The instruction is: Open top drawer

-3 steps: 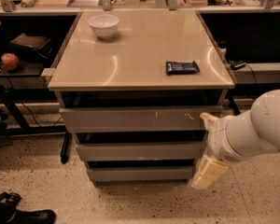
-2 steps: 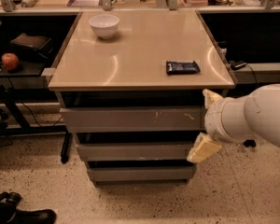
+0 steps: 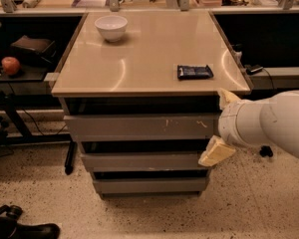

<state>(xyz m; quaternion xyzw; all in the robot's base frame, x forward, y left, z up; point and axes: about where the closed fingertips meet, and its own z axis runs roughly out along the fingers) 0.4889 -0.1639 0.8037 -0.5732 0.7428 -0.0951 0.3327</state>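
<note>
Top drawer [image 3: 139,127]: grey front directly under the tabletop [image 3: 149,54], looks shut, with pale scuffs right of centre.

My gripper [image 3: 222,125]: at the drawer front's right end, spread wide and holding nothing.

Step, as I judge it: lining up a grip.

Next move: catch the front's edge, then pull straight toward the near side.

One camera, high in front of the top drawer [image 3: 139,127]
We look down and forward at this drawer from fairly near, with its front facing us. The gripper [image 3: 222,125] sits at the drawer's right end, on our right, with its fingers spread apart.
</note>
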